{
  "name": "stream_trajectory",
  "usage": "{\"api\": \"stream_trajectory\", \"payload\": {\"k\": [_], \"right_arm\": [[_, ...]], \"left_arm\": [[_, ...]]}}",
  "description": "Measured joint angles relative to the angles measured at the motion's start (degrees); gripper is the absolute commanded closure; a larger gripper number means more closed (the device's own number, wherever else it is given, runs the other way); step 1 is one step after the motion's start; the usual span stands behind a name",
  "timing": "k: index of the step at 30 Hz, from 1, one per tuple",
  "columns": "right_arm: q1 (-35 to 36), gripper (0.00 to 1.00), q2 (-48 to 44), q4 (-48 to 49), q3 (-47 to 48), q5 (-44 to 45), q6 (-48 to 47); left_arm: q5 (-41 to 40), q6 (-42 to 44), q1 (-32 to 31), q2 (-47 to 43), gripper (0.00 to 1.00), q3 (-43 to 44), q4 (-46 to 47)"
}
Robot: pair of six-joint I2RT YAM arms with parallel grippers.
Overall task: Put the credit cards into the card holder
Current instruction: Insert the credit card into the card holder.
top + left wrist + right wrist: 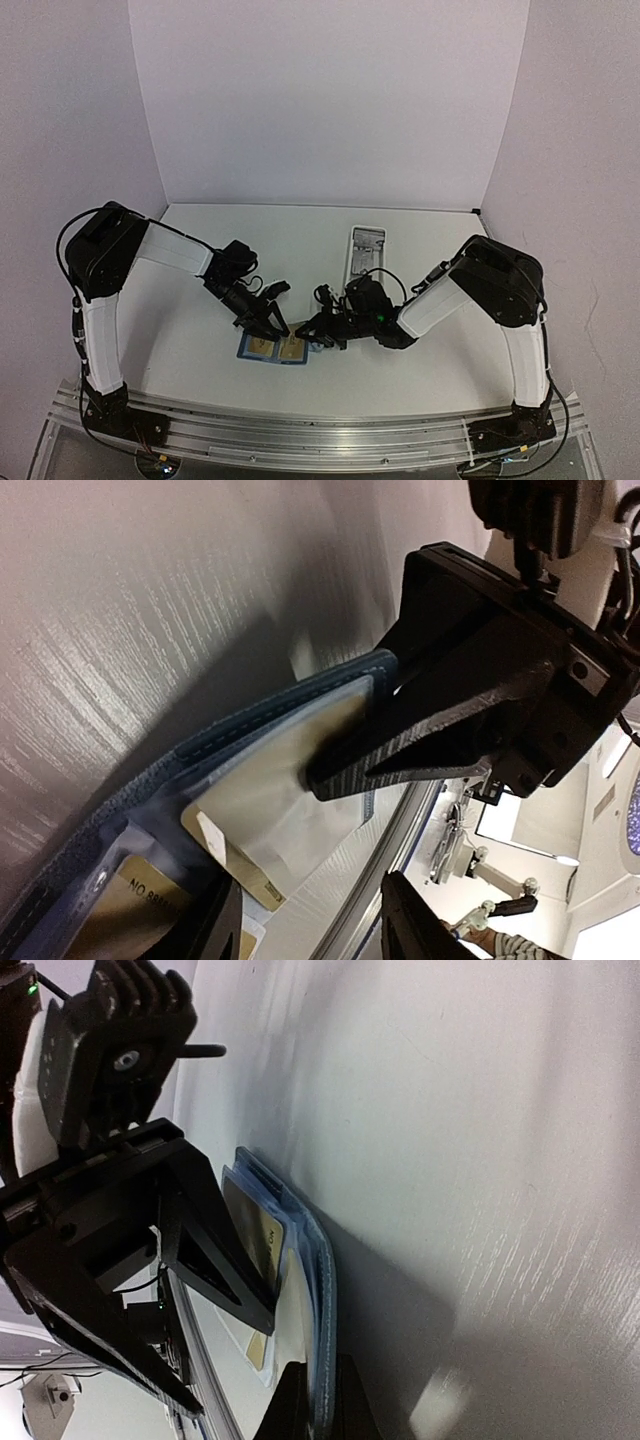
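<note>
From the top we see the card holder (272, 348) lying open at lower centre. In the left wrist view our left gripper (310, 885) has its fingers partway apart, gripping nothing, with a tan card (130, 900) at lower left. In the right wrist view, the right gripper (322, 1368) is pinched onto the card holder's blue edge at bottom centre.

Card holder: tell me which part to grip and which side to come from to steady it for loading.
Pinch the thin blue end edge of the card holder, coming in low from the right. It lies open and flat with its pockets and tan cards facing up, so a grip from above would likely cover them. The right gripper is shut on that edge.
</note>
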Motion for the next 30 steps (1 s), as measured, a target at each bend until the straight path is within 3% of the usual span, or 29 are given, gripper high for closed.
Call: {"api": "stream_trajectory", "payload": {"k": [5,9,13,16,19,24,30], "right_arm": [[0.07,1.0,-0.02,-0.09,-0.59,0.22,0.13],[0.07,1.0,-0.02,-0.07,-0.59,0.11,0.15],[0.07,0.99,-0.02,-0.39,-0.57,0.15,0.72],[0.07,0.89,-0.02,-2.29,0.24,0.24,0.92],[0.09,0.72,-0.07,-5.51,2.4,0.15,0.5],[0.15,0.65,-1.14,-13.38,6.47,1.68,-2.34],[0.26,0.56,-2.29,-25.97,12.0,5.9,-6.56]], "left_arm": [[-1.09,1.51,0.13,-3.82,0.49,0.79,-2.23],[-1.92,2.32,0.96,-8.7,0.37,2.75,-2.54],[-6.84,-0.85,6.49,-14.88,0.29,0.26,-2.71],[-13.77,-2.1,11.28,-17.7,0.26,-3.54,-3.17],[-18.91,-2.97,11.52,-19.39,0.2,-8.85,-3.76],[-24.09,-3.85,11.06,-22.43,0.14,-14.49,-3.63],[-24.61,-5.2,11.34,-27.71,0.12,-20.65,-0.55]]}}
